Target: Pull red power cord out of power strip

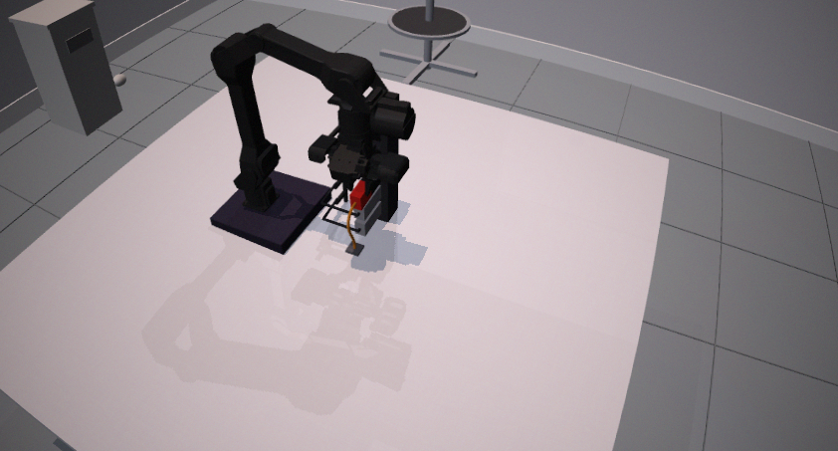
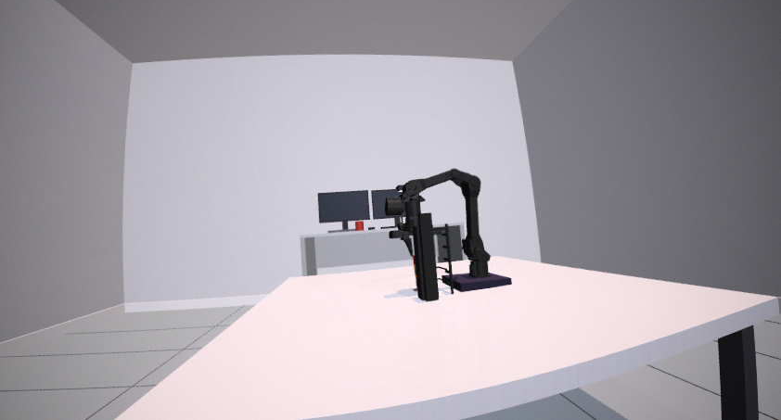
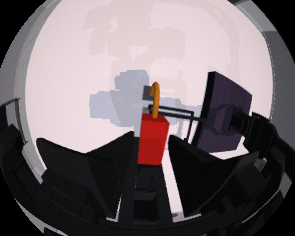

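Observation:
The red plug point(image 1: 358, 197) point(image 3: 153, 141) is against the middle to lower part of the upright strip; whether it is seated is hidden. Its orange cord point(image 1: 349, 225) point(image 3: 156, 102) curves down to a small dark plate on the table. The power strip has grey blocks point(image 1: 367, 220) on a tall black post point(image 1: 389, 184) point(image 2: 427, 259). My gripper point(image 1: 358, 187) point(image 3: 151, 137) is partly open, pointing down, with one finger on each side of the plug. The wrist view shows a narrow gap at the left finger; the right finger is very close to the plug. In the exterior view the post hides most of the plug.
A thin black wire frame point(image 1: 331, 218) point(image 3: 180, 111) stands out beside the strip, toward the arm. The arm's dark base plate point(image 1: 278, 230) point(image 2: 483, 283) point(image 3: 227, 105) is close by on the white table point(image 1: 527, 242) point(image 2: 382, 351).

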